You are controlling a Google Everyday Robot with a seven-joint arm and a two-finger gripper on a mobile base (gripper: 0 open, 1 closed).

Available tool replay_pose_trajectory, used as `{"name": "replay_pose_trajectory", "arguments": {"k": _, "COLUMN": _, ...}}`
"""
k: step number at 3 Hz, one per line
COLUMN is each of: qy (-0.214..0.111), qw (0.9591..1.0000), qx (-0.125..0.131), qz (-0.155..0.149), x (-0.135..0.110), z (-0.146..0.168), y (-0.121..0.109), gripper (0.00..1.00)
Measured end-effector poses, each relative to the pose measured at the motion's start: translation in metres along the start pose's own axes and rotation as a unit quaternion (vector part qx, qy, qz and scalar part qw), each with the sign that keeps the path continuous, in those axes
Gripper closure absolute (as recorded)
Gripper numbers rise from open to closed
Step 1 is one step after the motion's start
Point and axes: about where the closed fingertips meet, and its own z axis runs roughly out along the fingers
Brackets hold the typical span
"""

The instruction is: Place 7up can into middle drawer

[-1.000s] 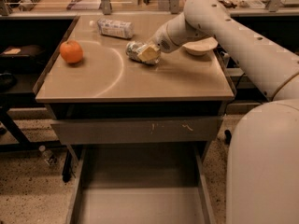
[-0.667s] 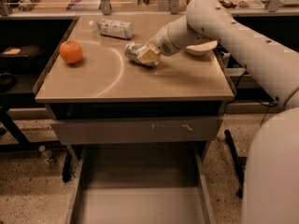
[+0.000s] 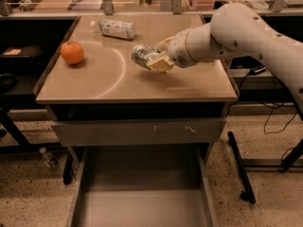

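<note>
The 7up can [image 3: 142, 56], silvery with green markings, is held on its side a little above the middle of the table top. My gripper [image 3: 152, 56] is shut on the 7up can, coming in from the right on the white arm [image 3: 222, 34]. The middle drawer [image 3: 142, 193] is pulled open below the table's front edge, a wide grey-beige tray with a plain flat floor and low side walls. The can is behind and above the drawer, over the table top.
An orange [image 3: 72, 52] sits at the table's left. A clear plastic bottle with a white label [image 3: 116, 28] lies at the back. The shut drawer front with pale scratches [image 3: 142, 131] is above the open drawer. Black stand legs [image 3: 239, 167] are at the right.
The gripper has lifted the can off the table top and carried it a little forward, toward the table's front edge. The bowl behind the arm is now hidden.
</note>
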Motion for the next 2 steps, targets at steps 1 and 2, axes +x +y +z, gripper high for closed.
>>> {"name": "replay_pose_trajectory", "arguments": {"k": 1, "qy": 0.008, "qw": 0.9997, "qx": 0.02, "qz": -0.007, "x": 0.016, "z": -0.039, "y": 0.029, "gripper": 1.0}}
{"name": "replay_pose_trajectory", "arguments": {"k": 2, "qy": 0.014, "qw": 0.9992, "qx": 0.037, "qz": 0.002, "x": 0.049, "z": -0.067, "y": 0.069, "gripper": 1.0}}
